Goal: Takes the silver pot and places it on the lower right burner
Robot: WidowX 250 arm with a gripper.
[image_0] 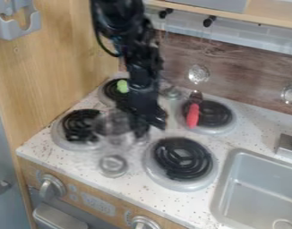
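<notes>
The gripper (147, 127) hangs over the middle of the stove, shut on the right side of the silver pot (114, 127). Blurred and see-through in look, the pot lies between the lower left burner (81, 127) and the gripper. Whether its base touches the counter I cannot tell. The lower right burner (182, 159) has a black coil with nothing on it, just right of and below the gripper.
A red-handled utensil (192, 115) lies at the upper right burner (214, 114). Something green (122, 86) is on the upper left burner. A small round silver piece (113, 166) sits near the front edge. The sink (256, 190) is at right.
</notes>
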